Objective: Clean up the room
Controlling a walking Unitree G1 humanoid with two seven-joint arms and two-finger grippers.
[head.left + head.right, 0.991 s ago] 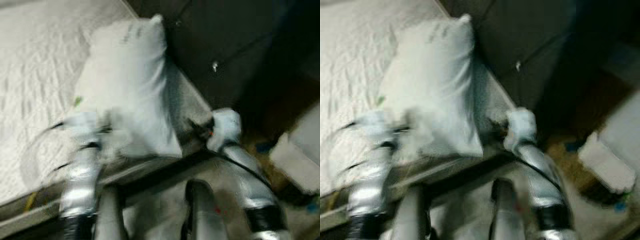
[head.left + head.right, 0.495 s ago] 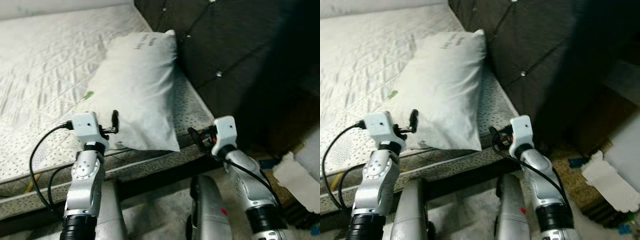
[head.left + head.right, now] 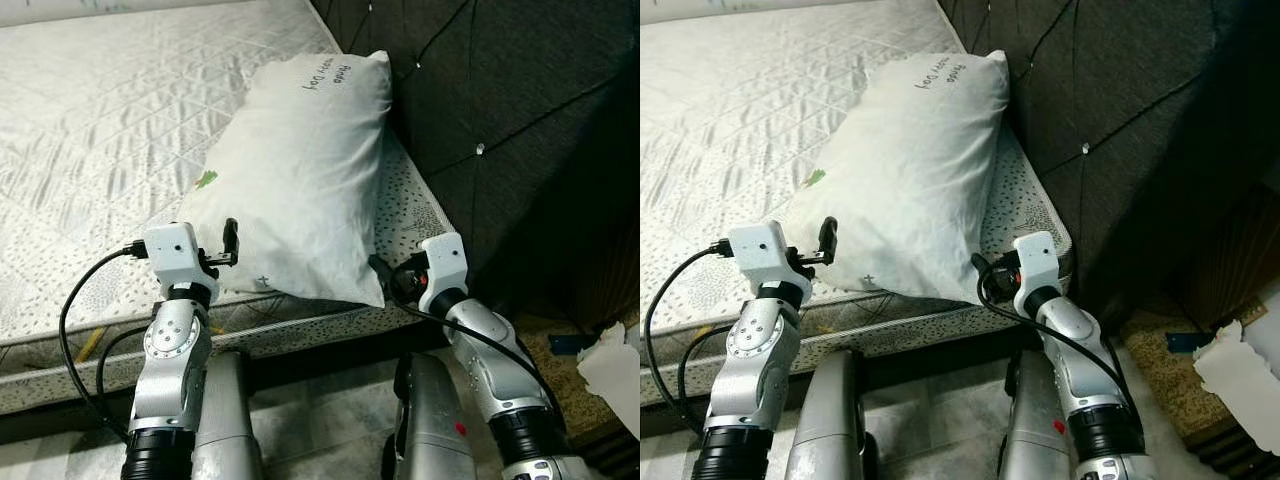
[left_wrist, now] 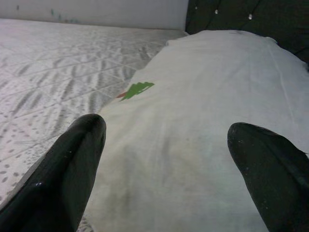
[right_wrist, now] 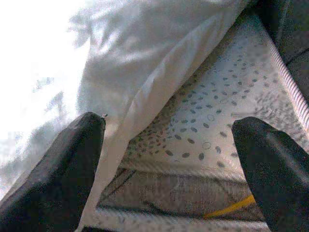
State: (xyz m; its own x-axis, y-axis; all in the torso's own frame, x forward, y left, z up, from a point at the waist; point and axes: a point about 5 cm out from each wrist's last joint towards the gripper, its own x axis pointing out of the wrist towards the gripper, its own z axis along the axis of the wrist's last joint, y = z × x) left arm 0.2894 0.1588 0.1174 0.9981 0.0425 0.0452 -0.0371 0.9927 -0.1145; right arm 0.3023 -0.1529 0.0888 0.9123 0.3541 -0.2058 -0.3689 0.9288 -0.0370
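Note:
A white pillow (image 3: 300, 180) with a small green mark and dark lettering lies on the bare mattress (image 3: 110, 130), its far end against the dark tufted headboard (image 3: 500, 110). My left gripper (image 3: 228, 243) is open at the pillow's near left edge; in the left wrist view the pillow (image 4: 193, 135) lies between its black fingers (image 4: 72, 169). My right gripper (image 3: 385, 275) is open at the pillow's near right corner, by the mattress edge. The right wrist view has the pillow's edge (image 5: 120, 82) and the spotted mattress (image 5: 212, 125) between its fingers (image 5: 63, 164).
The mattress's front edge (image 3: 300, 325) runs just ahead of both arms. The headboard rises on the right. White crumpled paper (image 3: 615, 365) lies on the floor at the far right. My silver legs (image 3: 230, 420) stand close to the bed.
The camera has steadied and shifted, so the pillow now sits further right and sharper. Both grippers stay open at the pillow's near edge, the right one now closer to its corner.

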